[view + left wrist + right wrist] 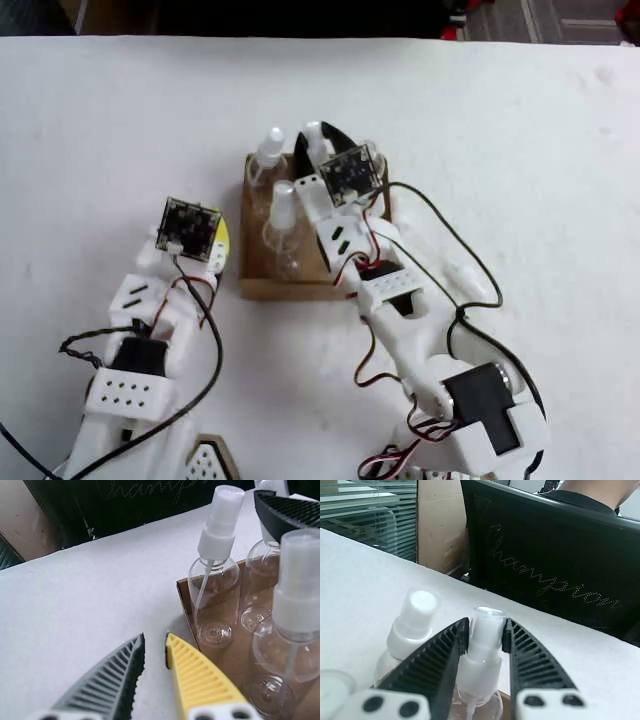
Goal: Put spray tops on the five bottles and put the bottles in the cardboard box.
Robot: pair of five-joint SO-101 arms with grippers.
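Bottles like these, clear thin-walled plastic and apparently empty, should be very light, smooth and easy to tip or dent. The firmest hold is therefore likely at the stiff white neck under the cap, not on the soft body. The right gripper (pixel 485 625) has its black jaws clenched on the spray top (pixel 487 635) of one bottle (pixel 479 702), one jaw pressed against each side of the cap. That bottle stands upright at the far end of the cardboard box (pixel 262 288), long axis vertical and spray top pointing up; whether its base rests on the box floor I cannot tell. A second bottle (pixel 412 625), also capped, stands upright just beside it, and a nearer bottle (pixel 215 600) in the box is upright and capped too. The left gripper (pixel 155 640) hangs low over the table (pixel 500 150), just beside the box wall nearest its arm, grey and yellow jaws parted with nothing between them. Lifting by the cap alone could, I judge, slip on the smooth plastic or unseat the top.
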